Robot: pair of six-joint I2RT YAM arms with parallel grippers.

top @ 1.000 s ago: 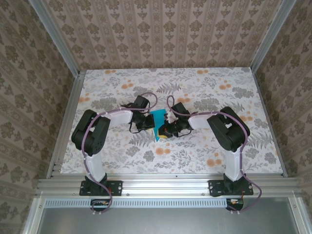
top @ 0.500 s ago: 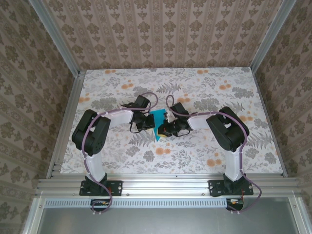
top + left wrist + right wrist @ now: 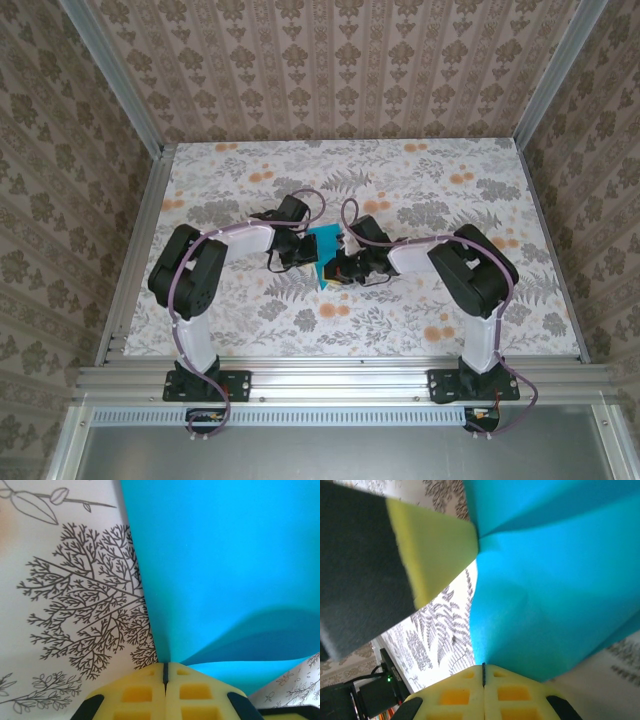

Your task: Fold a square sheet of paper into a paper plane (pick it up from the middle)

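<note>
Overhead view first. Teal sheet (image 3: 323,246) sits near the middle of the floral desk (image 3: 240,190), a small, narrow blue patch, taller than wide. Left hand (image 3: 306,255) comes at the sheet from its left side and right hand (image 3: 332,271) from its right side, at the sheet's near end. Both touch it. Cannot tell from here whether the sheet lies flat or is lifted.

Left wrist view. Left hand (image 3: 164,668): yellow pads (image 3: 137,695) pressed together, with the sheet's (image 3: 220,555) lower tip nipped at their seam. Paper is plain, unmarked and smooth. A second layer curls out below the main face, darker in its shadow.

Right wrist view. Right hand (image 3: 483,670): pads (image 3: 515,695) together, pinching the sheet's (image 3: 555,590) lower edge. A fold line runs across the sheet's upper part, shaded beneath. The left hand's yellow fingertip (image 3: 432,550) meets the sheet at the left end of that fold.
</note>
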